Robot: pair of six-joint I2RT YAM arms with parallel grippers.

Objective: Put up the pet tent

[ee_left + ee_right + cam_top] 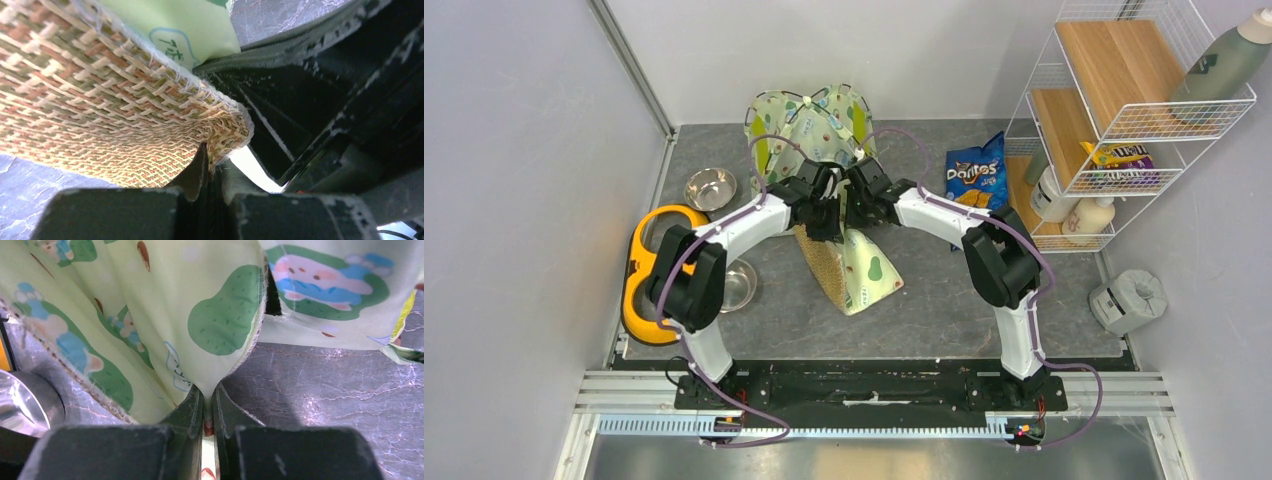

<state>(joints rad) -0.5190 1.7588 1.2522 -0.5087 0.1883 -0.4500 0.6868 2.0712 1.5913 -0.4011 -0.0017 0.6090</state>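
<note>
Only the overhead view shows most of the pet tent [809, 125]. It stands as a partly raised dome at the middle of the table's [984, 310] far edge, just beyond both grippers.

The wrist views show the grips. The left gripper [212, 167] is clamped on a corner of the pad [100, 100], whose woven straw-coloured underside faces that camera. The right gripper [207, 400] is pinched tight on a fold of avocado-print cloth, seemingly the same pad's printed face. A steel bowl [25, 405] sits at that view's left edge.

The table is dark grey and marbled, boxed in by pale walls. A white wire rack [1124, 120] stands at the far right corner with a Doritos bag [976, 172] beside it, and a yellow double feeder [649, 270] lies by the left edge.

Both arms reach forward and bend inward, so their wrists meet over the table's middle. The pad hangs tilted below them.
</note>
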